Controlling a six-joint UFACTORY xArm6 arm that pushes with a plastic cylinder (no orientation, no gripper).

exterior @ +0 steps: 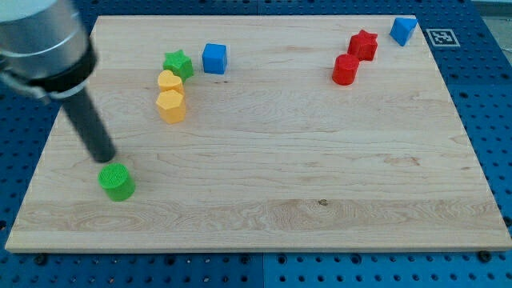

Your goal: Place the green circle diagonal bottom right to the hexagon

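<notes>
Green circle (117,182), near the counter's (320,216) bottom-left corner and well below the yellow hexagon (171,105), looks light, rigid and prone to rolling off-line, so my tip (105,157), gripper-less and just above-left, should push squarely through its centre.

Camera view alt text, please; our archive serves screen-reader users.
My tip sits just above-left of the green circle at the wooden board's lower left. The yellow hexagon lies toward the view's top right of it, among other yellow, green, blue and red blocks.
</notes>
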